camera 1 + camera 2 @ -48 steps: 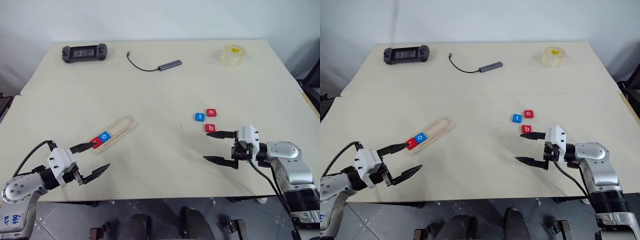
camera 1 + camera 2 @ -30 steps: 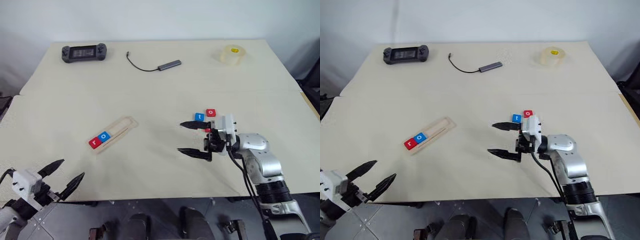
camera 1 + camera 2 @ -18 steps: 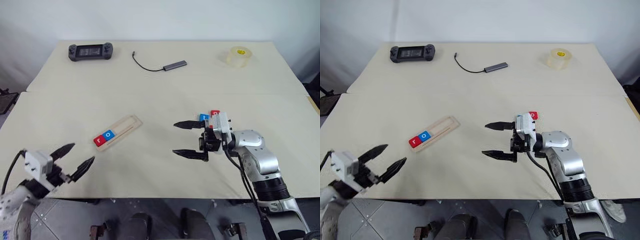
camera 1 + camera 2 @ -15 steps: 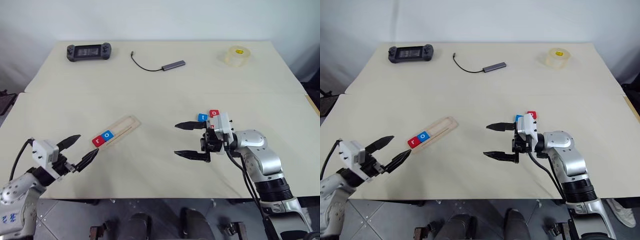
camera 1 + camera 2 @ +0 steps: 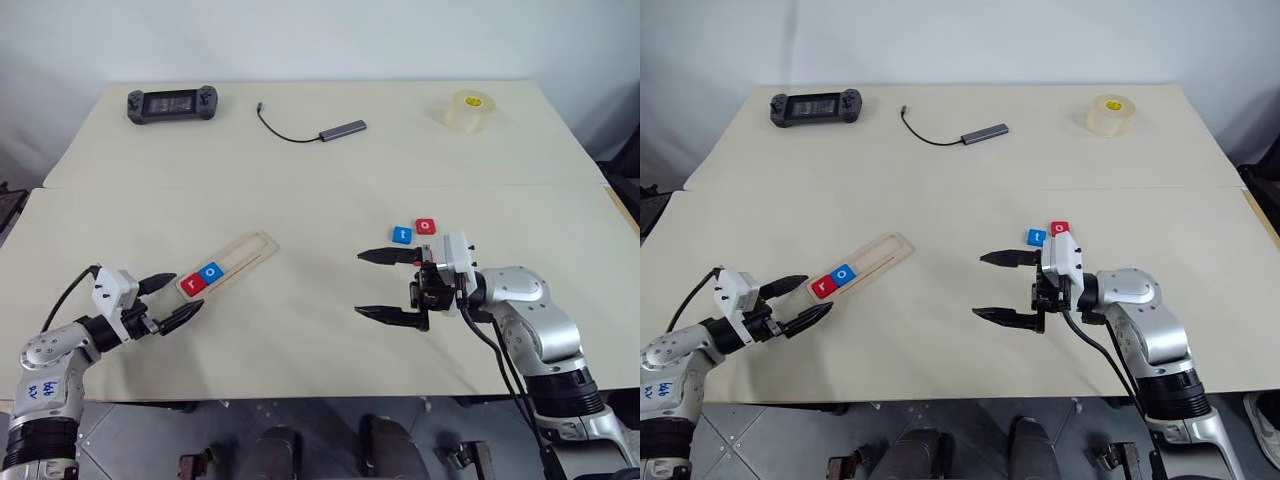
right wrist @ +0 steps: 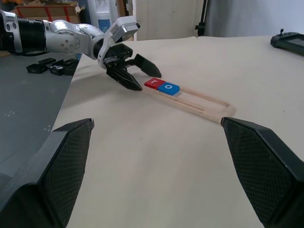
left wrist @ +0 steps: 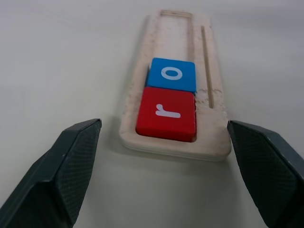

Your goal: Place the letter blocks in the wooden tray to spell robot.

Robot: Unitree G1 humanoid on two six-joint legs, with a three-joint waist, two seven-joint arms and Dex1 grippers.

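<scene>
Wooden tray (image 5: 228, 262) lies diagonal on the near table (image 5: 300, 330), left of centre, w/ a red r tile (image 5: 192, 284) at its near end and a blue o tile (image 5: 210, 271) touching it next up; rest of the groove toward the far end is bare. Other 3 tiles sit loose, right of centre, well apart from the tray: blue t tile (image 5: 401, 235), red o tile (image 5: 426, 226) just beside it, and a red tile (image 5: 420, 264) mostly hidden behind the right gripper, letter can't be read.

Left gripper (image 5: 172, 298) is low at the tray's near end, fingers spread, one tip either side of that end, not touching tray or tiles per the left wrist view. Right gripper (image 5: 378, 285) is between tray and loose tiles, pointing toward the tray, fingers spread wide, holding nothing.

Room: wide bare tabletop between tray and right gripper, and along the near edge. Tray's near end is fairly close to the table's front-left edge.

Surface: pale cream top; a seam runs across where a second table (image 5: 330, 160) butts on behind. Far table holds a game controller (image 5: 169, 104), a cable w/ adapter (image 5: 312, 130), and a tape roll (image 5: 468, 110). White wall (image 5: 320, 40) behind.
</scene>
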